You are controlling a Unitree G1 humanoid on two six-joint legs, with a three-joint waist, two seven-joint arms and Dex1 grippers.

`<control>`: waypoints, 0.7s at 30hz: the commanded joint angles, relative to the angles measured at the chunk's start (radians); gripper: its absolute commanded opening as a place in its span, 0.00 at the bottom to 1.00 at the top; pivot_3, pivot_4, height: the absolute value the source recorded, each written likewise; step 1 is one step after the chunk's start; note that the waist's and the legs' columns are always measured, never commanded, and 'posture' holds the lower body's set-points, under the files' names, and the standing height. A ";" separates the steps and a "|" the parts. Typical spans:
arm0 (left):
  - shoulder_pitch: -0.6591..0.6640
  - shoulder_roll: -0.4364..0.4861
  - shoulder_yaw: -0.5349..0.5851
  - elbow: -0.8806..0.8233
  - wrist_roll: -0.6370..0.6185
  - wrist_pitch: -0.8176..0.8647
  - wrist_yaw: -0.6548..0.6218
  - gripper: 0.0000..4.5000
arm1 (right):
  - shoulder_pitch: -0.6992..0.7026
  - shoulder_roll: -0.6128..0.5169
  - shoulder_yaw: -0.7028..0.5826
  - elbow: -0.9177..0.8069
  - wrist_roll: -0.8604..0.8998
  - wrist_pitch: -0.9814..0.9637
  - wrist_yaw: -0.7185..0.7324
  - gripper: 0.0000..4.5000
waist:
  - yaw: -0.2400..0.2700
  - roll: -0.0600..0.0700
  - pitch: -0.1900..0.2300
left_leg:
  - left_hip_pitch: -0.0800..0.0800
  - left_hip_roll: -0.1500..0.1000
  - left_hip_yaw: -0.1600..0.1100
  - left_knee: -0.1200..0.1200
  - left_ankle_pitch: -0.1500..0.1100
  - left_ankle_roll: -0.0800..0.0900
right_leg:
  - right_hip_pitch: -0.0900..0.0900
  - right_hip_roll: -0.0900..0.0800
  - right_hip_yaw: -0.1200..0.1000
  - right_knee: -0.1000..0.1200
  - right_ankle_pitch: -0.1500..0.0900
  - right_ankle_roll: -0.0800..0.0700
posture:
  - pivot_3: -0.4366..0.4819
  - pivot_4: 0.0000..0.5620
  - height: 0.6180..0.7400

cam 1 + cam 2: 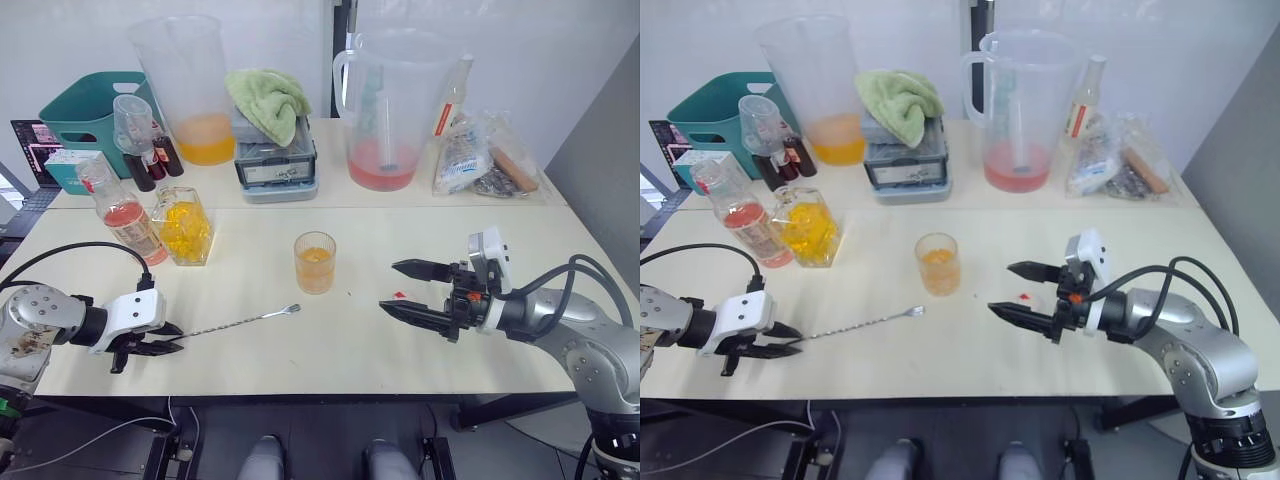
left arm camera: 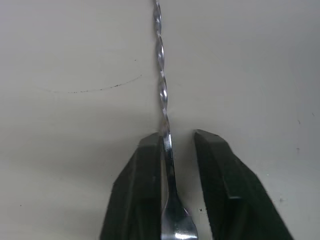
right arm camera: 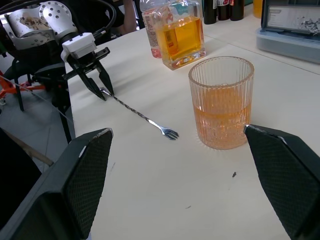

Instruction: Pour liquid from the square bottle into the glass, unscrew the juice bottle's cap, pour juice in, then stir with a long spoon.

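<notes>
**Spoon lay between the left tool's fingers, pointing toward the glass**

The long, thin silver twisted-stem bar spoon [image 1: 240, 322] lay flat on the pale tabletop [image 1: 300, 360], its long axis running from the left tool [image 1: 150, 348] toward two o'clock, where the small clear ribbed tumbler of orange liquid [image 1: 315, 262] stood just beyond its far end. The left tool straddled the stem, not yet clenched. The right tool [image 1: 418, 291] hung released, farther off. The surface around was bare.

The glass [image 1: 315, 262] of orange drink stands upright beyond the flat-lying long spoon [image 1: 240, 322].
</notes>
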 commanded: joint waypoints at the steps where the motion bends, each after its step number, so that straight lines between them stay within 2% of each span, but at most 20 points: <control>1: 0.014 -0.017 -0.035 0.026 0.015 -0.019 -0.023 0.01 | -0.006 -0.010 -0.028 -0.035 0.022 0.001 -0.005 1.00 | 0.000 0.000 0.000 | 0.000 0.000 0.000 0.000 0.000 0.000 | 0.000 0.000 0.000 0.000 0.000 0.000 | 0.48 0.27 1.00; 6: 0.005 -0.029 -0.010 0.013 -0.022 -0.054 -0.045 0.01 | -0.005 -0.012 -0.029 -0.030 0.022 0.001 -0.005 1.00 | 0.001 0.001 0.000 | 0.000 0.000 0.000 0.000 0.000 0.000 | 0.000 0.000 0.000 0.000 0.000 0.000 | 0.48 0.27 1.00; 9: 0.000 -0.033 0.034 -0.041 -0.106 -0.009 -0.077 0.01 | 0.000 -0.014 -0.033 -0.029 0.021 0.003 -0.005 1.00 | 0.002 0.001 0.000 | -0.001 0.000 0.000 0.001 0.000 0.000 | 0.000 0.000 0.000 0.000 0.000 0.000 | 0.48 0.27 1.00; 15: 0.007 -0.050 0.147 -0.216 -0.350 0.236 -0.087 0.01 | 0.052 -0.023 -0.061 -0.014 0.023 0.009 -0.003 1.00 | 0.000 -0.001 0.001 | -0.002 0.000 -0.001 0.002 0.000 0.000 | -0.001 0.000 -0.001 0.000 0.000 0.000 | 0.48 0.27 1.00; 19: 0.031 -0.080 0.224 -0.391 -0.531 0.460 0.006 0.01 | 0.066 -0.005 -0.085 -0.017 0.068 0.038 -0.023 1.00 | -0.002 -0.001 0.001 | -0.002 0.000 -0.001 0.002 0.000 0.000 | -0.001 0.000 -0.001 0.001 0.000 0.000 | 0.48 0.27 1.00; 21: 0.029 -0.108 0.226 -0.479 -0.581 0.543 0.083 0.01 | 0.030 0.053 -0.093 -0.039 0.168 0.083 -0.099 1.00 | -0.004 -0.001 0.001 | -0.002 0.000 -0.001 0.002 0.000 0.000 | -0.001 0.000 -0.001 0.002 0.000 0.000 | 0.48 0.27 1.00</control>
